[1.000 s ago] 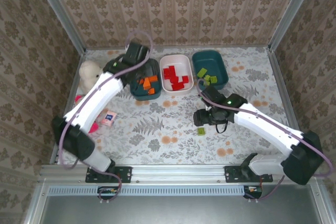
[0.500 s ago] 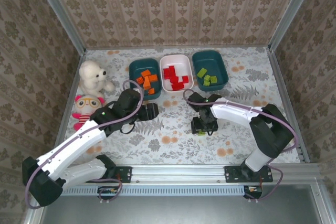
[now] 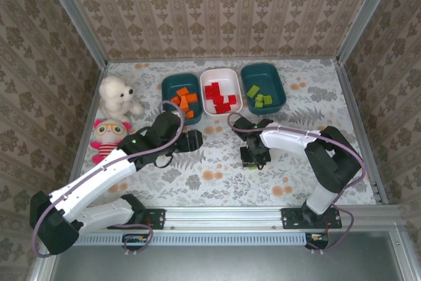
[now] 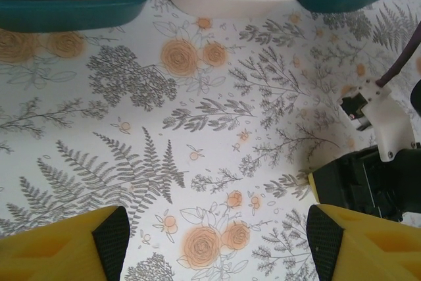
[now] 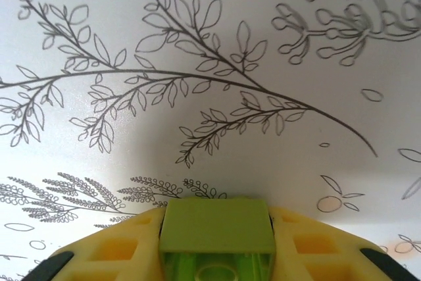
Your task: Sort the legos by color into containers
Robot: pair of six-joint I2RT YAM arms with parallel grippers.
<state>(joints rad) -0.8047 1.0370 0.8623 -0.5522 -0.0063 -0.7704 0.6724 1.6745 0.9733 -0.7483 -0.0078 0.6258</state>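
Note:
My right gripper (image 5: 217, 241) is shut on a light green lego (image 5: 217, 225), low over the flowered table. From the top view that right gripper (image 3: 252, 160) sits mid-table with the green lego (image 3: 252, 165) at its tip. My left gripper (image 4: 214, 241) stands open over bare cloth with nothing between its fingers; from above the left gripper (image 3: 193, 139) is just below the tubs. At the back stand the left teal tub (image 3: 181, 91) with orange legos (image 3: 185, 101), the white tub (image 3: 220, 87) with red legos (image 3: 221, 99), and the right teal tub (image 3: 263, 87) with green legos (image 3: 259, 97).
A white plush bear (image 3: 117, 95) and a pink plush doll (image 3: 105, 135) lie at the left edge. Metal frame posts and patterned walls close in the table. The right arm's wrist (image 4: 375, 182) shows at the right of the left wrist view.
One second ago the left gripper was at the orange tub; it has drawn back to mid-table, shifting slightly right lately. The right gripper has come down and closed on the green lego.

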